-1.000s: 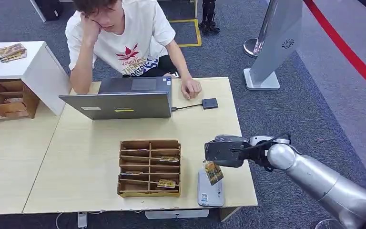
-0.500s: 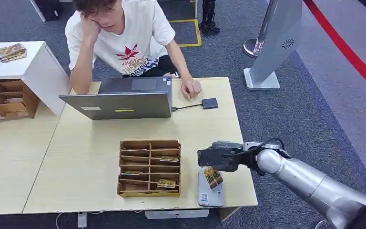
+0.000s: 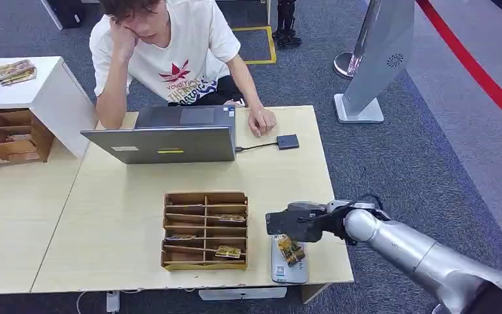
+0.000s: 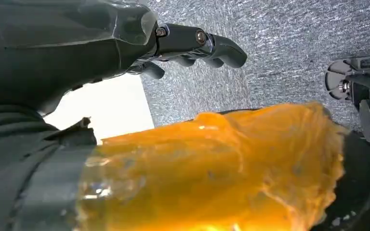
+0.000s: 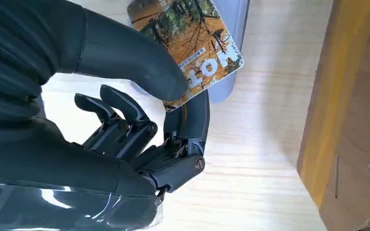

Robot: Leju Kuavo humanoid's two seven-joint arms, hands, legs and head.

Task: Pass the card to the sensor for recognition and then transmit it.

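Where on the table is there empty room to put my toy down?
Bare wood lies between the laptop and the wooden card rack, and on the table left of the rack. The near right corner is crowded: the right hand holds a card over the grey sensor. By the person's hand sits a small black box.

We see a light wooden table (image 3: 124,216) on grey carpet (image 3: 425,150). Near its front edge, about midway, lies a wooden organiser (image 3: 204,230) with cards in its slots. Just beside it, at the front right corner, lies a grey sensor (image 3: 287,265). Toward the back edge sits an open laptop (image 3: 167,136); its cable runs to a small dark adapter (image 3: 287,141) near the right edge, where a person's hand (image 3: 262,121) rests.
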